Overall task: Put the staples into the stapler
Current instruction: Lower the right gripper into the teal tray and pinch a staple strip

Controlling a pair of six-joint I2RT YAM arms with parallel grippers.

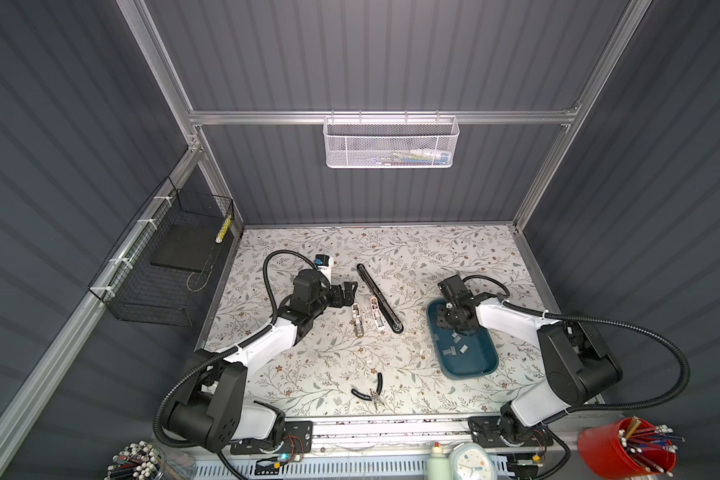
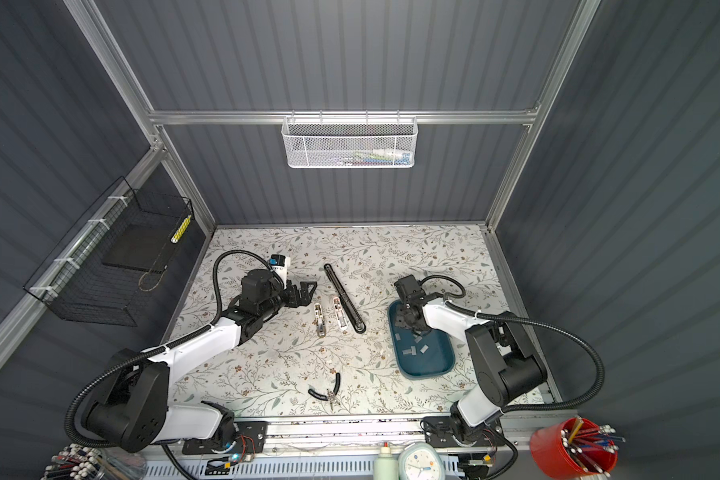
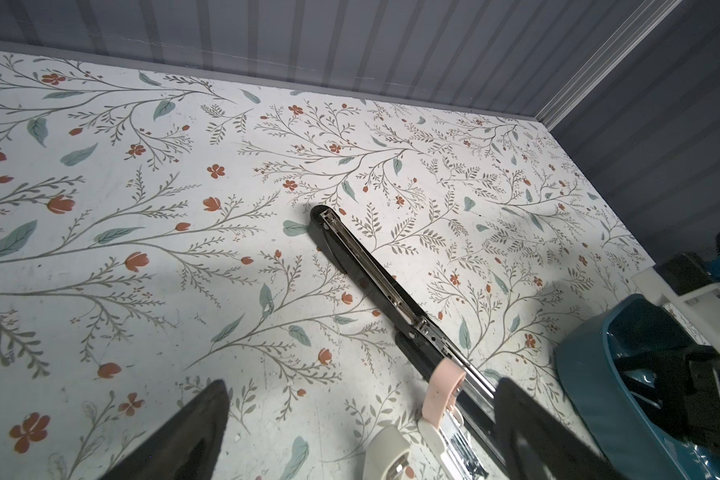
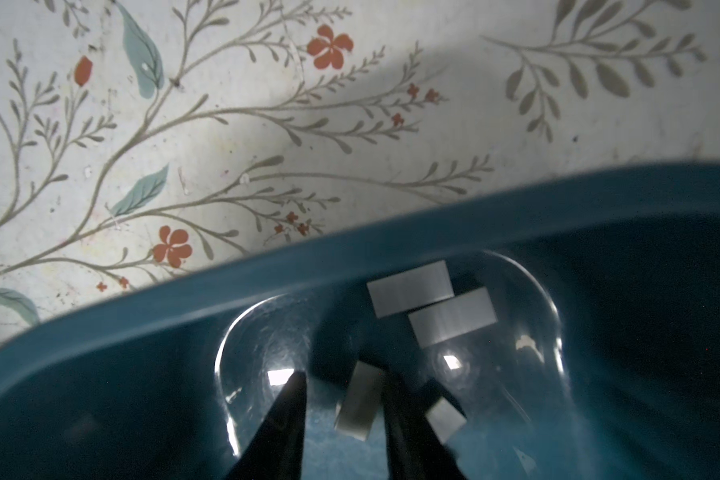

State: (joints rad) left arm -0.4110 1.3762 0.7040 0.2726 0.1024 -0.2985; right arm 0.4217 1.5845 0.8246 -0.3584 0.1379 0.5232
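Pliers point(image 1: 371, 390) lie nearest on the bench point(image 1: 308, 361). Beyond, the right claw point(image 4: 346, 376) sits narrowly parted astride one of the staples point(image 4: 410, 289) in the teal tray point(image 4: 350, 257). The left claw point(image 1: 350, 293) hangs spread wide beside the black stapler point(image 1: 378, 296), which is opened flat.

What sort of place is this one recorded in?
Probably a purpose-built robot test booth, dressed like a desk: ribbed dark wall panels on an aluminium frame, a floral-papered tabletop, and a red cup of pencils at the front edge.
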